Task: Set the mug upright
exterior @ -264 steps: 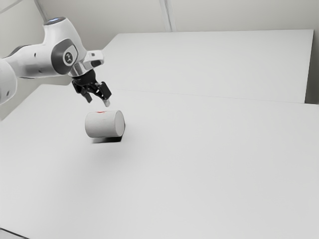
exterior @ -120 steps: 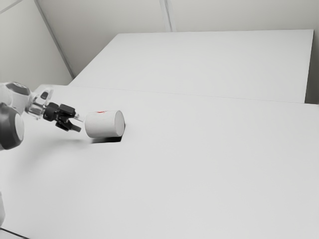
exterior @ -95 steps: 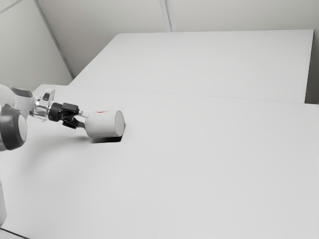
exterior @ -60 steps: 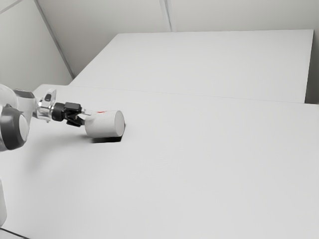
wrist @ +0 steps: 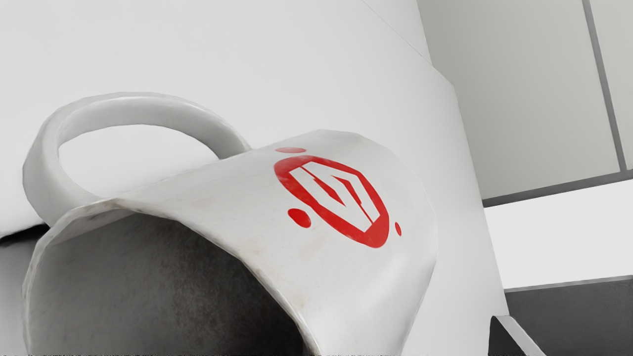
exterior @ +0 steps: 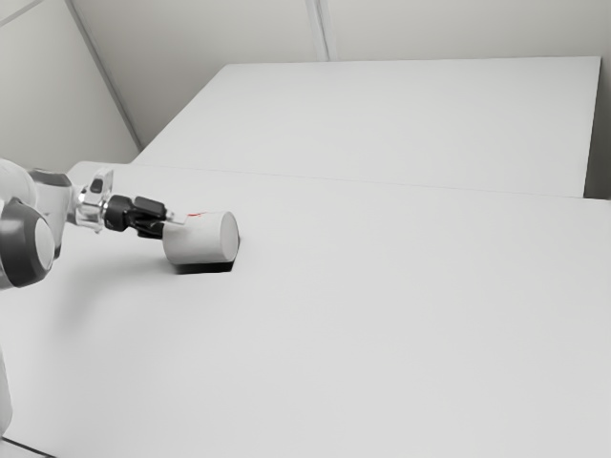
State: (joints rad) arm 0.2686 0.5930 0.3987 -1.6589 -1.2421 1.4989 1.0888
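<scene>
- Claw (exterior: 168,226) now at the mug's mouth end, exterior view, about 9 to 10 o'clock of the mug; 2.2 s ago it hung above, nearer 11 o'clock.
- Over the last second I've closed the gap: fingertips were short of the rim, now they overlap it in the exterior view.
- Claw state: open, fingers apart, nothing gripped. Visible finger (wrist: 514,337) stands clear of the mug's outer wall in the wrist view.
- Other finger looks headed into the mouth; can't tell how deep or whether it touches.
- Mug (exterior: 200,239) hasn't shifted: on its side on the table (exterior: 382,315), mouth (wrist: 163,296) toward 9 o'clock, base (exterior: 229,238) toward 3 in the exterior view.
- Handle (wrist: 41,163) on the far side of the mug from the visible finger; red logo (wrist: 331,201) on the wall between them.
- Meaning for task: not upright. Approach looks like lining up to straddle the rim, one finger in, one out.
- Next, I judge: check the rim is properly between the fingers, then close on the wall, lift and swing the mouth from 9 up to 12 o'clock.
- Risks: a shallow bite slips on the curved wall; pushing toward 3 o'clock slides it; loose hold lets it roll.
</scene>
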